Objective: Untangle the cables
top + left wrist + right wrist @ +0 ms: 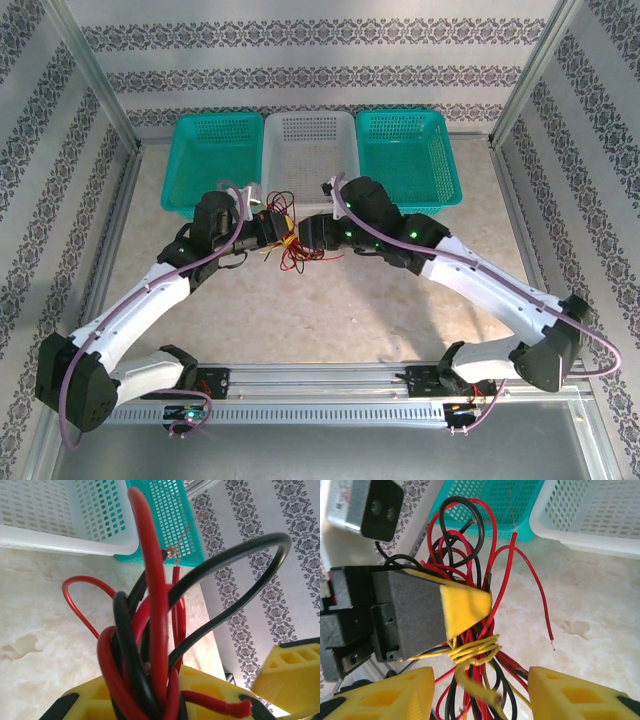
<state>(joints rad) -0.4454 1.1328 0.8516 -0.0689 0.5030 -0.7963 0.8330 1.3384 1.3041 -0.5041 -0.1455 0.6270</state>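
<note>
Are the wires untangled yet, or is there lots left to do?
Not yet. Nothing is pulled free: the cables are one knot, with the yellow cable wound round the red cable and black cable. In hand: the left gripper is shut on the cables; the right gripper sits open around them. Left: separating all three.

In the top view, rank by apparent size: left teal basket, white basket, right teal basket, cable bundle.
Left teal basket and right teal basket: look alike, tied largest.
White basket: narrower.
Cable bundle: smallest.
</note>
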